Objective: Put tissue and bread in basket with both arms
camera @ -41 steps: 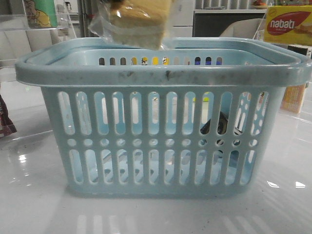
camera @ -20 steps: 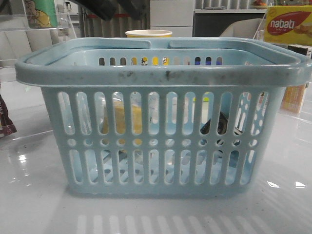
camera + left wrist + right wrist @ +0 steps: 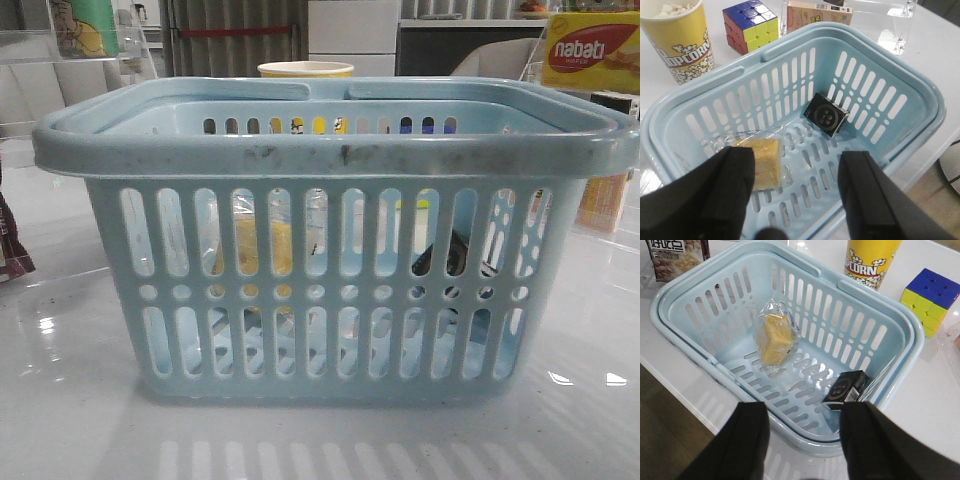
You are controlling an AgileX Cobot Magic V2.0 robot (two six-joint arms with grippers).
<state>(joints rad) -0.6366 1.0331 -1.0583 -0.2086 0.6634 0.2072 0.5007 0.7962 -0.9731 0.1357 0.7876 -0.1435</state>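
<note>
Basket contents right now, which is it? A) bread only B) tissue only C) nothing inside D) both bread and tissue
D: the right wrist view shows the bread in its clear bag and the blackish tissue packet both lying on the floor of the basket, apart from each other; both pincers are open and hold nothing.

Bread (image 3: 262,245) half-hidden behind basket (image 3: 330,150) slats

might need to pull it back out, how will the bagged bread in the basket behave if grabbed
The bread looks soft and light, so it would probably squash under a firm pinch. Its crinkly clear bag seems loose and slick; a tool may catch only plastic. Lying in the basket, it could slide if nudged.
</note>
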